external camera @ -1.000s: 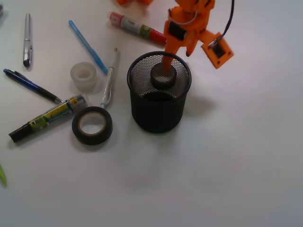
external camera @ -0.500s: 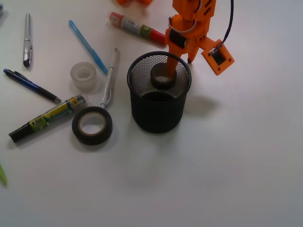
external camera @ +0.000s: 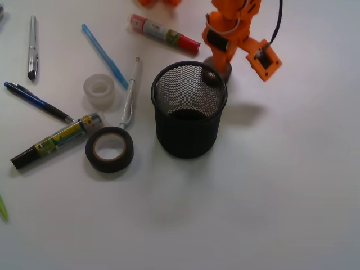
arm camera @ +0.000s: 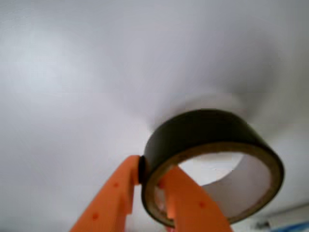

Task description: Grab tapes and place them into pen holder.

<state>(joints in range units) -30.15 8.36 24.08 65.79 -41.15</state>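
Since a moment ago, the orange gripper [external camera: 218,66] has lifted up and back, and the small dark grey tape [external camera: 215,72] has moved to the right behind the cup with it. Now that roll sits at the far rim of the pen holder [external camera: 189,130], partly behind the mesh.

On the white table [external camera: 281,197], the pen holder is the biggest thing, standing upright in the middle. The wrist view shows the gripper [arm camera: 147,186] pinching the wall of the dark grey tape [arm camera: 207,133], with one orange finger [arm camera: 113,193] outside the ring and one inside it. The jaws are only a little apart.

The black tape [external camera: 109,149] lies flat, left of the cup. The white tape [external camera: 99,90] sits farther back, near the pens.
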